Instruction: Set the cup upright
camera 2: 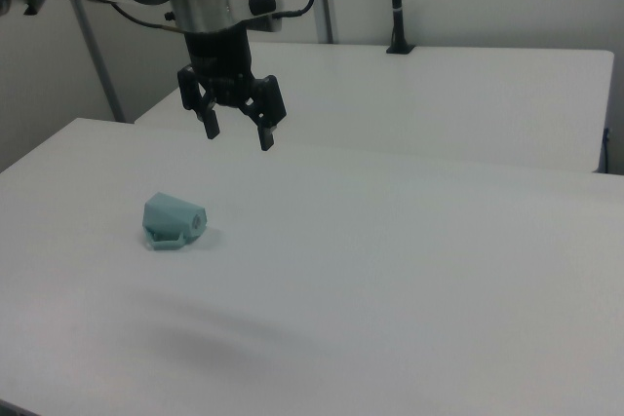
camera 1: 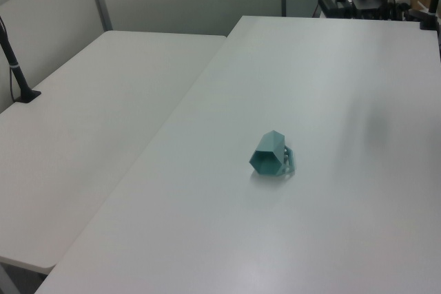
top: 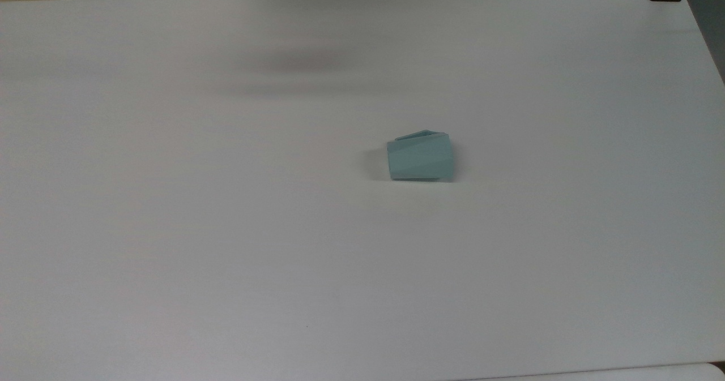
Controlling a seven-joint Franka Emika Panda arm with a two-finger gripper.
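White tabletop [top: 226, 228] is your working surface, and the cup [top: 420, 158] is the landmark for everything below. Note that the cup lies on its side, resting on the table near its middle, so the task has not started: no contact, no lift, no righting. Its long axis runs level with the table; in the top view the wider end points to the top view's right and the narrower end to the top view's left, with the handle [top: 420, 135] on the far side. In the left view what appears to be the open mouth faces the camera. The gripper [camera 2: 237, 122] hangs above and on the near side of the cup in the right view, fingers spread and empty.
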